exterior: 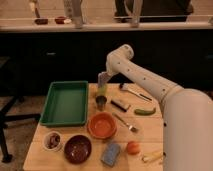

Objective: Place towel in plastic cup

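Our arm [150, 85] reaches in from the right, its white forearm sloping up to a bent joint above the table's [155, 132] back edge, then dropping to the gripper [102, 80]. The gripper hangs right over the cup [102, 91], fingers closed on a grey strip that looks like the towel [102, 78], dangling at the cup's mouth. We cannot tell whether the towel's lower end is already inside.

The green tray [65, 102] fills the table's left side, just beside the cup. The metal cup [101, 103] stands touching or nearly touching the cup's front. The orange bowl [102, 125] sits nearer us, the dark bowl [77, 148] at the front edge, and the blue pad [110, 153] beside it. Bare wood shows mostly along the right edge.
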You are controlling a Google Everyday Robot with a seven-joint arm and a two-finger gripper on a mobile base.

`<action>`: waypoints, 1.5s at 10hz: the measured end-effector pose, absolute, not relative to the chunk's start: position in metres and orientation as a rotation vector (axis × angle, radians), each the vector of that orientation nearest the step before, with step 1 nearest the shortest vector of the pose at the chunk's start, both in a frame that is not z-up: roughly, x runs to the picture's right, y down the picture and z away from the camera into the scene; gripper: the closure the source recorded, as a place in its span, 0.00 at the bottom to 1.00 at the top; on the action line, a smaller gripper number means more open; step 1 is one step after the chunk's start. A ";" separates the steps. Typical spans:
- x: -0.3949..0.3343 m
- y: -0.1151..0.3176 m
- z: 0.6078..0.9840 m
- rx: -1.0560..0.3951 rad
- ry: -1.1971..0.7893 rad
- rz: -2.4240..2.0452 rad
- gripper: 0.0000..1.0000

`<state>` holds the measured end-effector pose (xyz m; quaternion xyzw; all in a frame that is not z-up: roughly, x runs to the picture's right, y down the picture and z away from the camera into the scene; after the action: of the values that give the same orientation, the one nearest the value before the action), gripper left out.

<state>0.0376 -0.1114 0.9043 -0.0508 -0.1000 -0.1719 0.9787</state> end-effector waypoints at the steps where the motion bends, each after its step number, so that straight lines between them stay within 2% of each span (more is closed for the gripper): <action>1: 0.038 -0.107 0.905 -0.105 -0.200 -0.356 1.00; 9: 0.022 -0.079 0.908 -0.153 -0.219 -0.431 1.00; 15: 0.008 -0.057 0.923 -0.230 -0.233 -0.455 0.98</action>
<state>0.0084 -0.0566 0.9225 -0.1134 -0.1149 -0.2247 0.9610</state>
